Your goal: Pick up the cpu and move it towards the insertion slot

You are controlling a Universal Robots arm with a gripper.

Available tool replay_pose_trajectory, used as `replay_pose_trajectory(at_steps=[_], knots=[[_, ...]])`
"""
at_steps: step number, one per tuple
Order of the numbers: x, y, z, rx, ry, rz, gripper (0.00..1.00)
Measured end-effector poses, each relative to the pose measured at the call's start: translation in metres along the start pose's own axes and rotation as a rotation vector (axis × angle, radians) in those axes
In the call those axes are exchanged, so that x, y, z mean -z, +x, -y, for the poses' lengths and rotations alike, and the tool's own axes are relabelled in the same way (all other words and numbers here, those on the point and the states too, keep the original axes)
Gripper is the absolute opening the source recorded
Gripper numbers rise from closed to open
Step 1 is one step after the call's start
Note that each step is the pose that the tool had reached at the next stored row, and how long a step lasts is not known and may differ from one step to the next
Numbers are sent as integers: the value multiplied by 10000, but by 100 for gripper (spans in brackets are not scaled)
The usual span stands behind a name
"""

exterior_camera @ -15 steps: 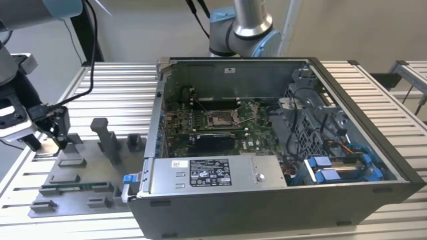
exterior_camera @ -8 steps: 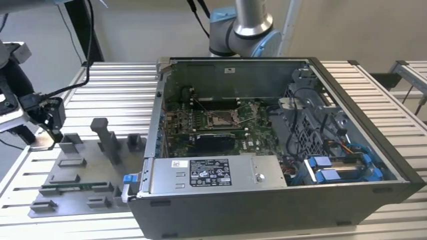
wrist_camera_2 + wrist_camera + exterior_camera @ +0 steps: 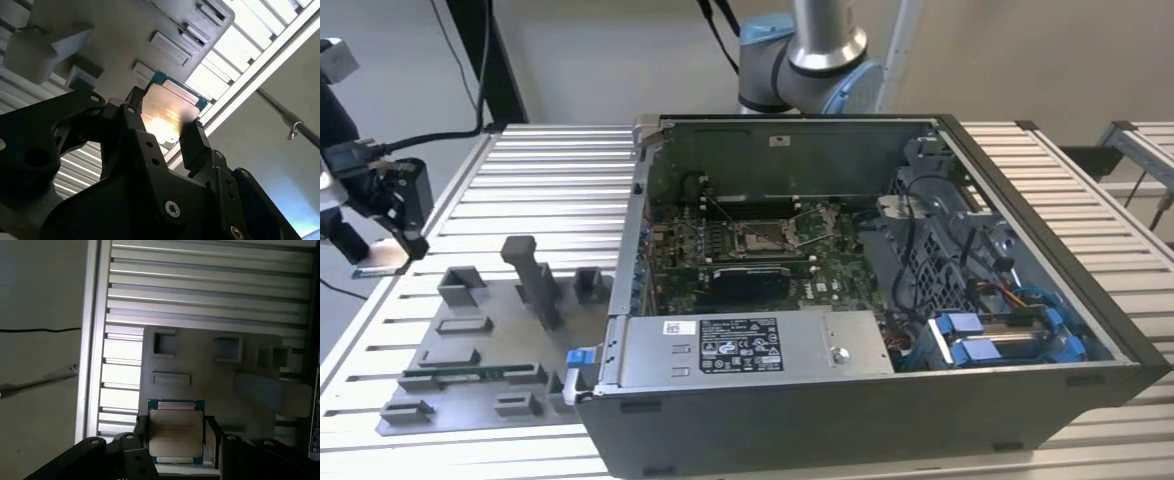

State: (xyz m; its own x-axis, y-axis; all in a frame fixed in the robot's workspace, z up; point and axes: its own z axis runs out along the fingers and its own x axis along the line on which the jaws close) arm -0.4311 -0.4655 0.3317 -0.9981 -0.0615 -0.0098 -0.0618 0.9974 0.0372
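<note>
Gripper (image 3: 176,440) clenched on the cpu (image 3: 176,432). In both wrist views two black fingers (image 3: 141,432) press against opposite edges of the chip, whose silvery top and blue-green rim face the cameras. Behind the cpu lies a grey tray (image 3: 200,365) with shallow rectangular pockets, resting on the ribbed metal surface (image 3: 200,285). The chip is clear of the tray.

In the exterior view the gripper (image 3: 403,248) hangs near the surface's (image 3: 547,170) edge on the exterior view's left, just beside the tray (image 3: 454,330), which carries upright posts (image 3: 534,280) and a memory stick (image 3: 460,373). The open case (image 3: 854,400) lies on the exterior view's right. On its green board sits the slot (image 3: 761,237), a silver frame with a dark centre. The slot is well apart from the gripper, with the tray and the case wall between them.
</note>
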Motion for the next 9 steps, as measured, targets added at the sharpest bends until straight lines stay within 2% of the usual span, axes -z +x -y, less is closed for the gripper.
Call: replay_pose_trajectory(at_steps=[9], knots=[[302,-4,-11,2,25,0,0]])
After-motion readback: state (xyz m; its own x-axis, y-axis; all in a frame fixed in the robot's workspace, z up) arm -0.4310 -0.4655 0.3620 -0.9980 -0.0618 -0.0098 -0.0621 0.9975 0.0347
